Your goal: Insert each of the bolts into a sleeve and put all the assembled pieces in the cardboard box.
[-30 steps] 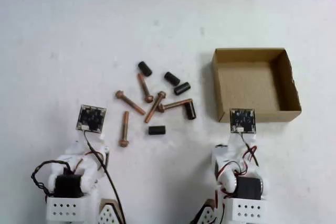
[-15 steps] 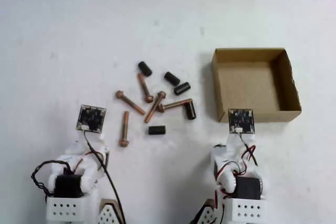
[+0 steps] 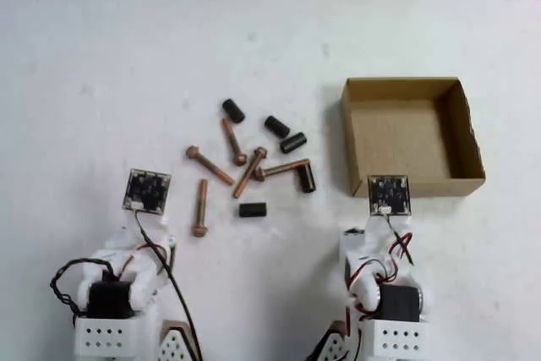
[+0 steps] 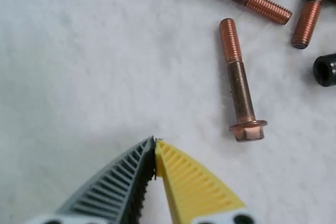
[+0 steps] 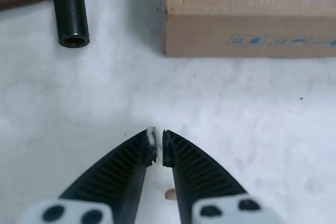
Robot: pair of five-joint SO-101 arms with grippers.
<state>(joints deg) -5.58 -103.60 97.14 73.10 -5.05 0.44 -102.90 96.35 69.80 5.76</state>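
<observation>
A white surface (image 3: 101,57) is filling the overhead picture, and an open cardboard box (image 3: 406,137) is sitting empty at right of centre. The left arm (image 3: 110,298) is resting at the lower left edge and the right arm (image 3: 385,302) at the lower right, just below the box's near wall. Five copper-coloured bolts (image 3: 210,165) are lying loose in a scatter at the centre. Five short black sleeves (image 3: 276,126) are lying among and around them, none holding a bolt yet, though one bolt's tip is touching the side of a sleeve (image 3: 306,177). A lone bolt (image 4: 240,93) is lying apart from the cluster, nearest the left gripper (image 4: 155,148), whose grey and yellow fingers are pressing together on nothing. The right gripper (image 5: 156,142) is keeping its black fingers all but closed and empty, with a hairline slit between the tips. The bolts and sleeves are round and look likely to roll, so fingers coming down into the crowded middle risk knocking neighbours away. A sleeve pinched off-centre could slip out.
</observation>
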